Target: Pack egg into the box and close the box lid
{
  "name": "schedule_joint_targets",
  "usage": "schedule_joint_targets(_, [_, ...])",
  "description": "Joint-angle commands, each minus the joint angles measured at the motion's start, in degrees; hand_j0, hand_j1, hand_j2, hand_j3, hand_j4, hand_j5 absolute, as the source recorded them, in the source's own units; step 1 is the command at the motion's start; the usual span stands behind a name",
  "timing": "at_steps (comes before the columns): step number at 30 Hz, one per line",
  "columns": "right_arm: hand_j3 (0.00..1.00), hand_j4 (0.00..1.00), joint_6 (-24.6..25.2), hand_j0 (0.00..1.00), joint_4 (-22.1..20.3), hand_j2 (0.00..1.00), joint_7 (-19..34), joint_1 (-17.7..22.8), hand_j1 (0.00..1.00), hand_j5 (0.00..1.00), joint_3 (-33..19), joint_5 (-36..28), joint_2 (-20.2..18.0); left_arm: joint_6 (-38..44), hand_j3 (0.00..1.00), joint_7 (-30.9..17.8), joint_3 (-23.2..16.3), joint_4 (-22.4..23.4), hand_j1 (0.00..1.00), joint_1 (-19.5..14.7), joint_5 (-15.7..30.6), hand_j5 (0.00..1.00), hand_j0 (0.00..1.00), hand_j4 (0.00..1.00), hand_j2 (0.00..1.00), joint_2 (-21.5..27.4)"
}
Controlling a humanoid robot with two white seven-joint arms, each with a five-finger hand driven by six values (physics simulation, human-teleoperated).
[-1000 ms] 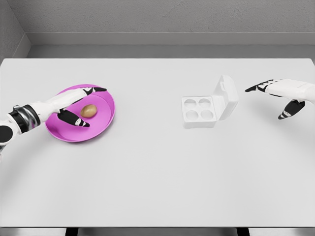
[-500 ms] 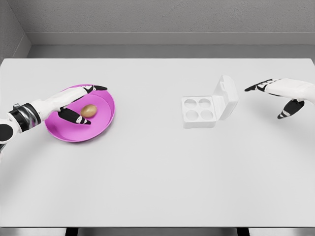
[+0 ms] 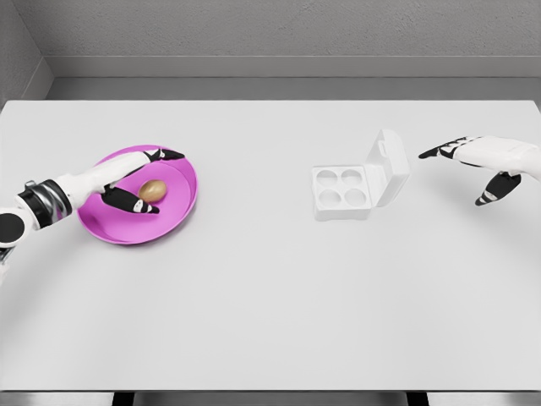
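Observation:
A brown egg (image 3: 152,190) lies in a magenta plate (image 3: 182,207) on the left of the white table. My left hand (image 3: 148,179) reaches over the plate, its fingers spread on both sides of the egg, thumb just below it, not closed on it. The white egg box (image 3: 342,192) sits right of centre with four empty cups and its lid (image 3: 387,167) standing open on the right. My right hand (image 3: 473,161) hovers to the right of the lid, fingers spread and holding nothing.
The white table (image 3: 270,304) stretches wide in front of the plate and box. A grey wall runs along the table's far edge.
The left thumb has crept closer under the egg. The right hand has shifted slightly. Egg and box have not moved.

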Motion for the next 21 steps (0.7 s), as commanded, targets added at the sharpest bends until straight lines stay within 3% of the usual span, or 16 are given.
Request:
schedule_joint_targets(1, [1.00,1.00,0.10,1.00,-0.03,1.00,-0.02,0.00,1.00,1.00,0.06,-0.21,-0.08,0.59,0.91,-0.38,0.02,-0.02,0.91,0.00,0.86,0.91,0.91,0.91,0.91,0.08])
schedule_joint_targets(12, [1.00,1.00,0.01,1.00,-0.64,1.00,-0.02,-1.23,1.00,1.00,1.64,-0.21,-1.93,2.18,0.87,-1.61,0.02,0.51,0.87,0.00,0.95,0.87,0.87,0.87,0.87,0.08])
schedule_joint_targets(18, [1.00,1.00,0.01,1.00,-1.08,1.00,-0.02,-1.41,1.00,1.00,1.91,-0.21,-1.93,2.26,0.76,-1.61,0.02,0.51,0.76,0.17,2.79,0.76,0.76,0.76,0.76,0.16])
schedule_joint_targets(21, [1.00,1.00,0.01,1.00,-1.08,1.00,-0.02,-1.41,1.00,1.00,1.91,-0.13,-1.84,2.26,0.76,-1.96,0.02,0.51,0.76,0.35,2.79,0.76,0.76,0.76,0.76,0.25])
